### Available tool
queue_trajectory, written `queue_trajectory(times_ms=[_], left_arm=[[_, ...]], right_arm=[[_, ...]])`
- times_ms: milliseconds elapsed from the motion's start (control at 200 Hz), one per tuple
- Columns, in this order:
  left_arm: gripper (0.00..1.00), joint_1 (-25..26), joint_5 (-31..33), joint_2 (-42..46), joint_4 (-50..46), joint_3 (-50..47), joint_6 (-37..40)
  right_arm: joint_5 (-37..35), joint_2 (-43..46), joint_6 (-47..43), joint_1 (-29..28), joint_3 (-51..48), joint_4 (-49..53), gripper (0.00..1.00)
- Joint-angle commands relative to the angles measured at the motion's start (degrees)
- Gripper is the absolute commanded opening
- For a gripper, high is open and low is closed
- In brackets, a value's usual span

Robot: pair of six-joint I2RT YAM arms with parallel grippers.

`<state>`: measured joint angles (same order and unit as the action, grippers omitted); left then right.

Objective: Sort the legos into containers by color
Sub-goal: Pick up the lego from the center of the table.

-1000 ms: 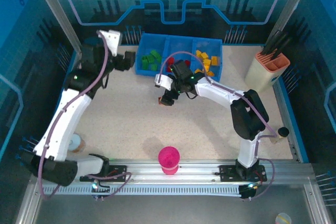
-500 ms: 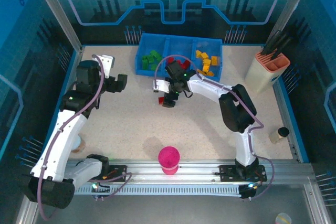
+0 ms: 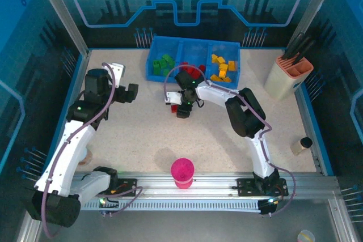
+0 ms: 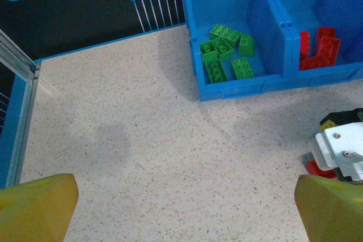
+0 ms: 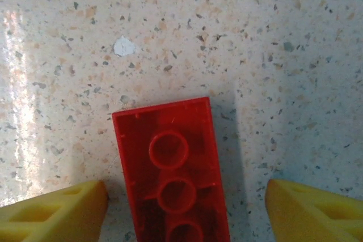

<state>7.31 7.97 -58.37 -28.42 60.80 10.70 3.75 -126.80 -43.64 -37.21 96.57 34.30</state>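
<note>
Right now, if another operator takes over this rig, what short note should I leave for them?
Left pincer: open, empty, over the bare table near the blue tray.
Right pincer: open, low, fingers on either side of one red brick lying upside down on the table, not yet gripping.
Done: green bricks in the left compartment, red bricks in the middle compartment, yellow bricks in the right compartment.
Left: close on the red brick and carry it to the middle compartment.

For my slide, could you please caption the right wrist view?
Right gripper straddles a red brick lying on the speckled table.
</note>
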Motion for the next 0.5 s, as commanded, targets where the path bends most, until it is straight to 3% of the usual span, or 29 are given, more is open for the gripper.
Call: queue_trajectory(times_ms=[0,235,400,495], left_arm=[[0.99,-0.6,0.8,0.3,1.9,-0.9,0.9],[0.99,-0.7,1.0,-0.9,1.8,-0.2,0.8],[0.99,-0.7,1.1,-1.2,1.7,-0.2,0.7],[0.99,-0.7,1.5,-1.1,2.0,-0.6,0.7]], right_arm=[[-0.7,-2.5,-0.1,-0.6,2.0,1.2,0.68],[-3.3,-3.5,-1.3,-1.2,0.7,0.4,0.56],[-3.6,-3.0,-1.1,-1.1,0.3,0.6,0.37],[-4.6,-1.3,0.2,-0.5,0.5,1.1,0.33]])
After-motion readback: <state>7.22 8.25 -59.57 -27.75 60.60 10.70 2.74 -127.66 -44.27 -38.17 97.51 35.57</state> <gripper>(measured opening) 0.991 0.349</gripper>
